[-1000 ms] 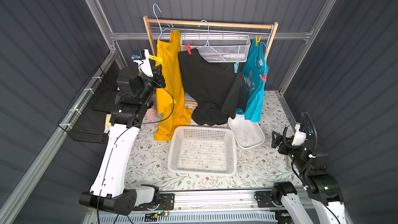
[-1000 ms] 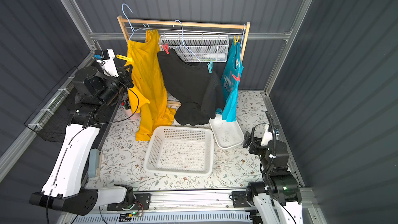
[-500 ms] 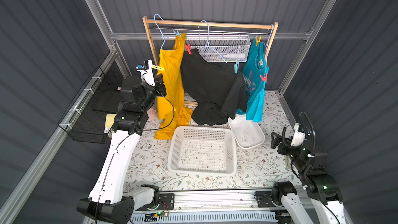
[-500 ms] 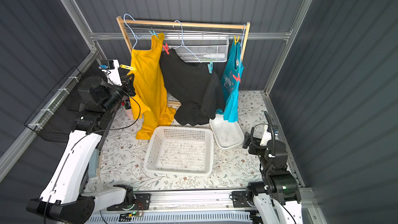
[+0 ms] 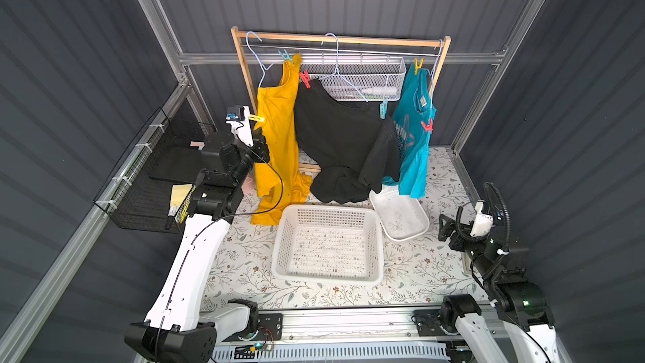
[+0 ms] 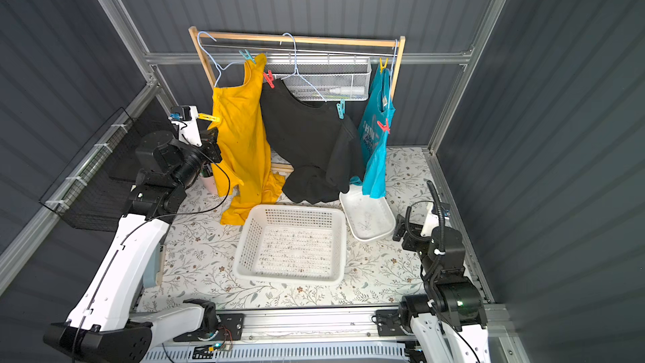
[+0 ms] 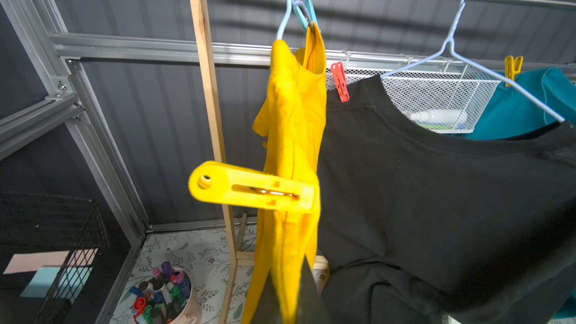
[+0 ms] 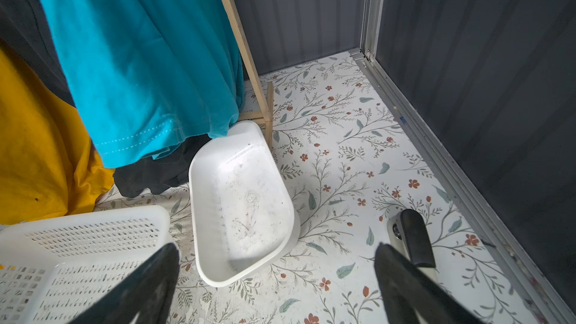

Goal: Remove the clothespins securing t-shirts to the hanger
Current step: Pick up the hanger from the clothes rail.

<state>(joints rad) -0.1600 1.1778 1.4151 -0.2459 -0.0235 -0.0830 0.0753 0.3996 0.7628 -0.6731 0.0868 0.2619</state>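
Wooden rack (image 5: 384, 40) carries mustard t-shirt (image 5: 275, 141), black t-shirt (image 5: 335, 137), teal t-shirt (image 5: 415, 148), left post to right post. Your left gripper (image 5: 249, 119), beside rack's left post, clamped on mustard t-shirt's cloth just below yellow clothespin. Your right gripper (image 8: 274, 254) spread wide, low before rack's right post. Five other clothespins (image 5: 305, 79) clipped on shirts below rack's bar.

Both top views look steeply down from high in front of the wooden rack (image 5: 349, 40) and share the whole scene. The left wrist camera sits close to the rack's yellow shirt (image 7: 290, 120), looking about level. The right wrist camera sits low, looking down at the white tub (image 8: 243, 182) by the rack's foot.
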